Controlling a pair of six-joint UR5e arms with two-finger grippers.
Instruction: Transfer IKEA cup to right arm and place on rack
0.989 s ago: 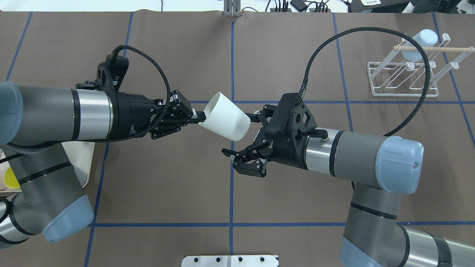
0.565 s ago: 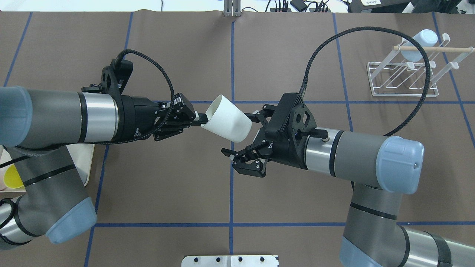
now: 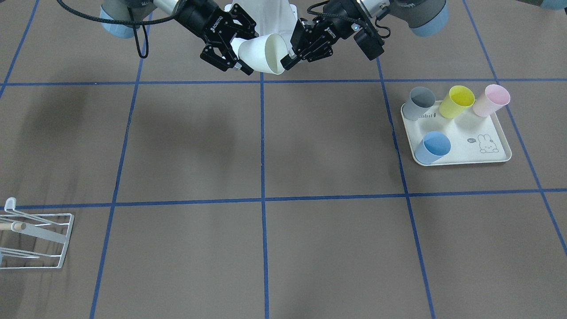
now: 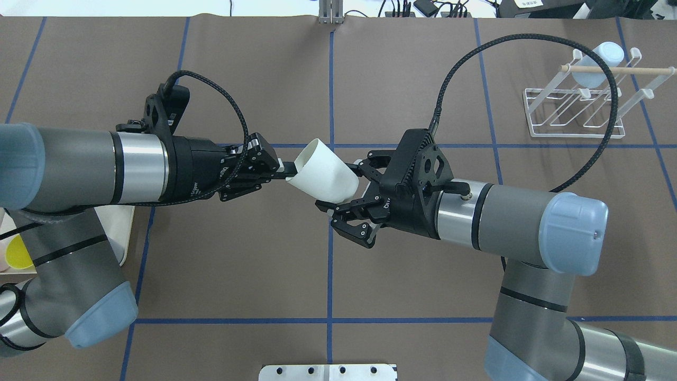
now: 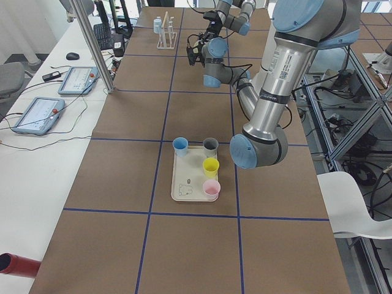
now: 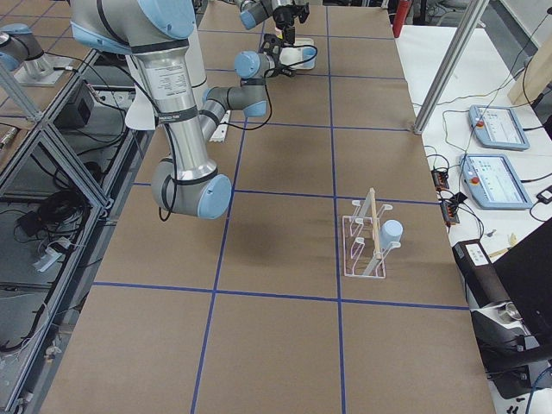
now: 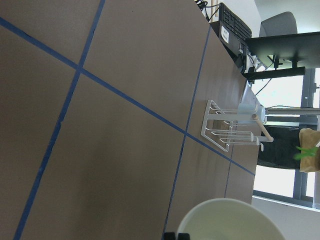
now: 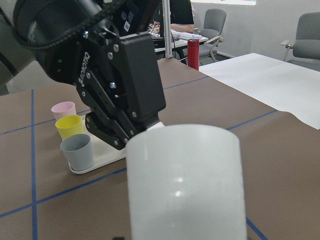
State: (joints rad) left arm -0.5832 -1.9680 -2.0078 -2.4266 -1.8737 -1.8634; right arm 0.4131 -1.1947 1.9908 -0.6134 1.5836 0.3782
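The white IKEA cup [image 4: 323, 172] hangs tilted in the air over the middle of the table, its mouth toward the left arm. My left gripper [image 4: 288, 172] is shut on its rim. The right arm [image 4: 518, 222] reaches in from the other side. My right gripper [image 4: 344, 188] is open, one finger on either side of the cup's closed base, the lower one a little apart from it. The front-facing view shows the same cup [image 3: 263, 55] between both grippers. The white wire rack [image 4: 574, 114] stands at the far right and bears a light-blue cup [image 4: 597, 63].
A cream tray [image 3: 460, 153] on the robot's left holds a grey cup [image 3: 421, 102], a yellow cup [image 3: 458, 101], a pink cup [image 3: 491, 99] and a blue cup [image 3: 433, 147]. The right arm's long black cable [image 4: 529, 39] loops in front of the rack.
The left arm brought the cup slightly lower, then held still. The right gripper moved in on the cup's base and its fingers narrowed around it.
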